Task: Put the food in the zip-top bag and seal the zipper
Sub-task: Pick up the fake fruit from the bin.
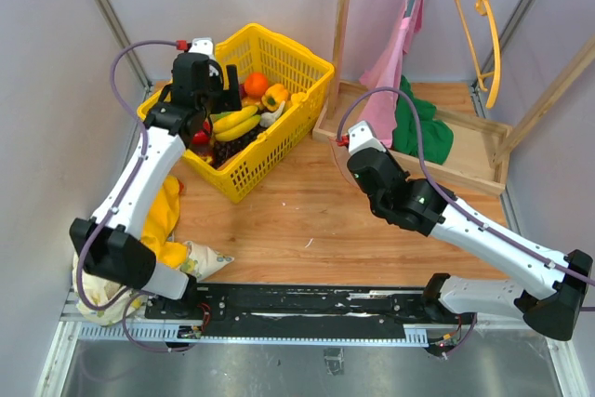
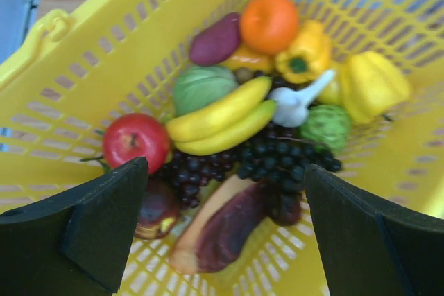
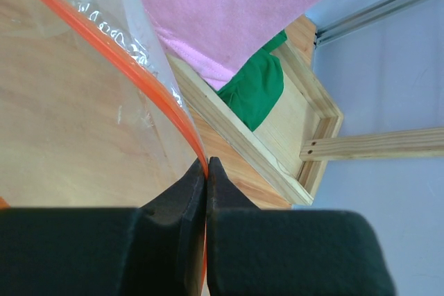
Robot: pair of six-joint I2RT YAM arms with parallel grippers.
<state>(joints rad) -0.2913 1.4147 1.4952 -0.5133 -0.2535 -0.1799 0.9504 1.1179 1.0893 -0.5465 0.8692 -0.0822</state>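
The food lies in a yellow mesh basket (image 2: 83, 53): a red apple (image 2: 135, 140), yellow bananas (image 2: 222, 117), an orange (image 2: 269, 22), a yellow-orange pepper (image 2: 305, 50), dark purple grapes (image 2: 281, 157) and green and purple pieces. My left gripper (image 2: 225, 171) hangs open and empty high above the food; in the top view it (image 1: 216, 107) is over the basket. My right gripper (image 3: 207, 166) is shut on the red zipper (image 3: 118, 53) at the mouth of the clear zip-top bag (image 3: 76, 129). The bag hardly shows in the top view.
The basket (image 1: 279, 151) stands at the back left. A wooden tray (image 1: 465, 151) with pink cloth (image 1: 395, 53) and green cloth (image 1: 423, 127) sits at the back right under a rack with a yellow hanger (image 1: 485, 20). A yellow-patterned cloth bundle (image 1: 167, 225) lies near the left arm.
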